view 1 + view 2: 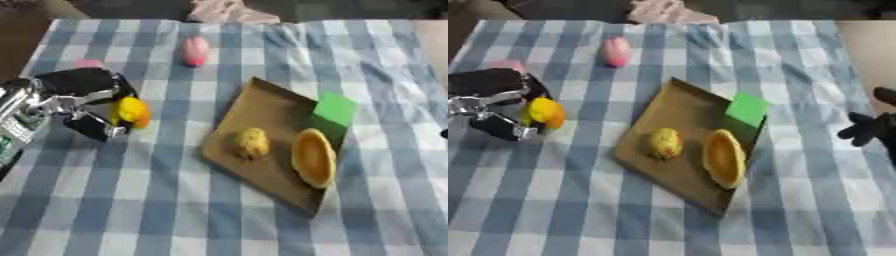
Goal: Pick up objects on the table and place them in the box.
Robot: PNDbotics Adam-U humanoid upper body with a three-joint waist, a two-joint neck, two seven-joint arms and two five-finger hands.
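Checked cloth (262,225), pink egg (195,51) apart; left hand (83,102) fingers round yellow-orange toy (132,112)

Checked cloth (262,45) over table, matt, woven look. Box (262,120) matt brown cardboard. Left hand (83,97) black plastic, shiny silver metal.

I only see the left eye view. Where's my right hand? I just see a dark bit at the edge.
Observer: The right eye view shows it. Your right hand is out by the right edge of the checked cloth.
Operator: Is it touching the box?
Observer: No. It is apart from the box, off to its right, below the green piece.
Operator: My left hand has the yellow thing. Does the right one hold anything?
Observer: Nothing shows in it.
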